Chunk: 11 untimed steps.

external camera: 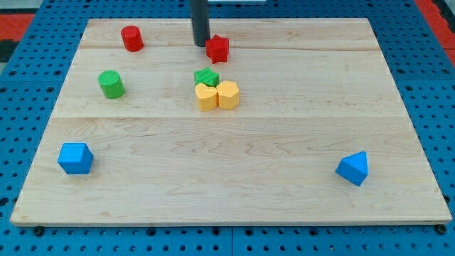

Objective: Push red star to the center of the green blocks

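My tip [201, 44] sits just left of the red star [217, 48], near the desk's [284, 163] top edge. No fingers here, only a rod. Approach step. Green star [206, 77] below, green cylinder [111, 84] far left. Next: get above-right of it, shove down-left between them.

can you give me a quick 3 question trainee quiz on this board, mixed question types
1. True or false: my tip sits just to the view's left of the red star.
2. Which block touches the green star on its lower side? A) blue block at the view's left B) a yellow block C) red cylinder
3. Fill in: the green cylinder lies toward the view's ____ from the green star.

Key:
1. True.
2. B: the two yellow blocks sit right against it; the red cylinder and left blue block are far off.
3. Left.
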Tool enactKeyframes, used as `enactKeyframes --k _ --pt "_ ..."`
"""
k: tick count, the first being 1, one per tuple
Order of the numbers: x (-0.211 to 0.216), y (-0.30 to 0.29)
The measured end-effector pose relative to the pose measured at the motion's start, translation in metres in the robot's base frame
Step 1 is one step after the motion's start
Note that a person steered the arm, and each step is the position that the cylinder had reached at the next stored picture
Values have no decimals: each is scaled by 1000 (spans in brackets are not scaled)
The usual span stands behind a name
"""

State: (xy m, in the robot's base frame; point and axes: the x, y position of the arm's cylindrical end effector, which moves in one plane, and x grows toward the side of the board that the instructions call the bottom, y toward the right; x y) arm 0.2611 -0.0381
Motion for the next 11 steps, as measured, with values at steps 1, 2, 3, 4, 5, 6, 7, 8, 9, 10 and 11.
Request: enactKeyframes --k 1,2,3,4,5,6,7,8,9,10,11 --pt "-4 20" --pt "-24 25" --pt "-19 64" --pt "-3 41" --pt "16 -49" --pt "13 -56" --pt "-21 -29" --pt "-25 49" --pt "0 81" --pt "18 49" --pt "24 6"
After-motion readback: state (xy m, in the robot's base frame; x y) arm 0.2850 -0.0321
